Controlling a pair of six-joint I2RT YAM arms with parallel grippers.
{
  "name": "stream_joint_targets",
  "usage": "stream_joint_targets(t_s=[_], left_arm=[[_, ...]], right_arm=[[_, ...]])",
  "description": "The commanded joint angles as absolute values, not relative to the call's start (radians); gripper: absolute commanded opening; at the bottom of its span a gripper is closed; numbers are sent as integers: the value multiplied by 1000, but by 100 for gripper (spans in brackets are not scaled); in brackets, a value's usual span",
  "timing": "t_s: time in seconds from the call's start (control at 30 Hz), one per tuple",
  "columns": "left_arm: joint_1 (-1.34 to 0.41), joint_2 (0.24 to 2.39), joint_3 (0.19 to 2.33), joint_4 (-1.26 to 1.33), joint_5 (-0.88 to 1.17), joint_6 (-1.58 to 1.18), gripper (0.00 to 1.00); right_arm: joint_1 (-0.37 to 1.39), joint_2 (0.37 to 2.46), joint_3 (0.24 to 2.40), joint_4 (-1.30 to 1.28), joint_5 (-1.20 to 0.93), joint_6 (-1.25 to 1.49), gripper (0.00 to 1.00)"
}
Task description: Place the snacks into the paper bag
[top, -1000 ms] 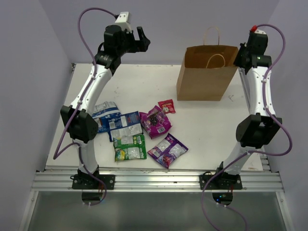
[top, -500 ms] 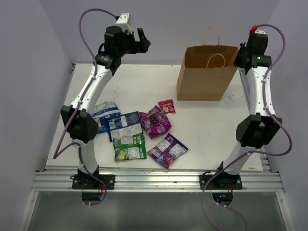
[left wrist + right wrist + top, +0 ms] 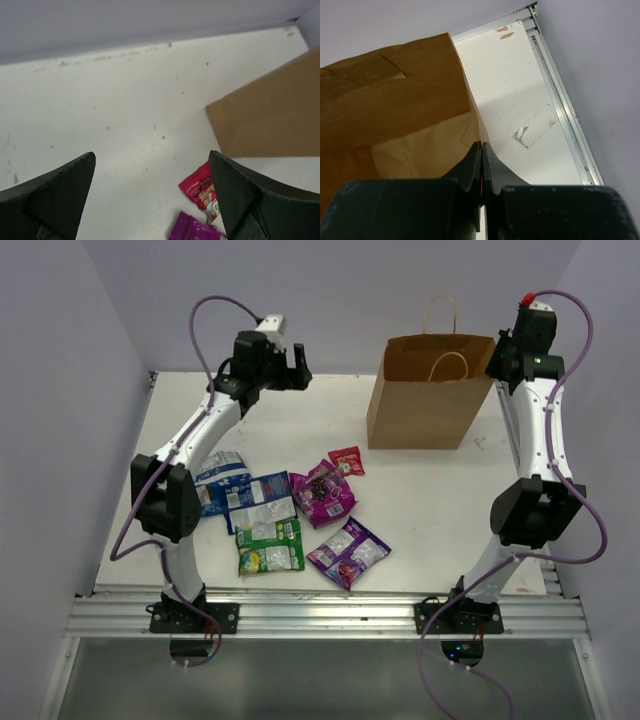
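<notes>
- The left arm (image 3: pixel 200 430) is raised over the far left of the tabletop (image 3: pixel 300 420), with the left jaws spread wide and holding nothing
- All six snacks lie flat on the tabletop, none bagged yet: the red packet (image 3: pixel 346 461), the magenta packet (image 3: pixel 322 492), the purple packet (image 3: pixel 347 551), the green packet (image 3: pixel 270 546) and two blue-white packets (image 3: pixel 258 502) (image 3: pixel 220 475)
- The cluster lies below the left jaws, toward the near edge; in the left wrist view only the red packet and a corner of the magenta one show, low and toward the right-hand finger
- The left arm is much nearer the snacks, so the pick looks like its job: drop down and come back toward its base
- The paper bag (image 3: pixel 418 400) stands upright at the far right, right beside the cluster, with the red packet nearest to it
- The right jaws are pressed together at the bag's right-hand rim, apparently pinching the paper to keep the mouth open, though the paper between them is hard to make out
</notes>
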State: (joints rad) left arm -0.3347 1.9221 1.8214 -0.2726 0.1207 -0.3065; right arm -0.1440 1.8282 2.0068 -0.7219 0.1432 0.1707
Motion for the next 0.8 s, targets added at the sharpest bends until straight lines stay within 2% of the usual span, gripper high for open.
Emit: stream_joint_targets(t_s=[0.0, 0.23, 0.4, 0.53, 0.77], left_arm=[[-376, 1859, 1691, -261, 109, -250, 100], [-431, 1856, 1583, -311, 170, -239, 100], [-500, 1888, 1562, -471, 216, -212, 98], [-563, 1827, 1502, -482, 176, -212, 97], [-577, 1796, 1408, -506, 207, -232, 96]], right_arm=[[-141, 1845, 2002, -732, 144, 163, 0], [-141, 1845, 1983, -727, 121, 175, 0], [-141, 1832, 1953, -721, 121, 173, 0], [-143, 1824, 1930, -716, 110, 178, 0], [-133, 1816, 1902, -715, 106, 179, 0]])
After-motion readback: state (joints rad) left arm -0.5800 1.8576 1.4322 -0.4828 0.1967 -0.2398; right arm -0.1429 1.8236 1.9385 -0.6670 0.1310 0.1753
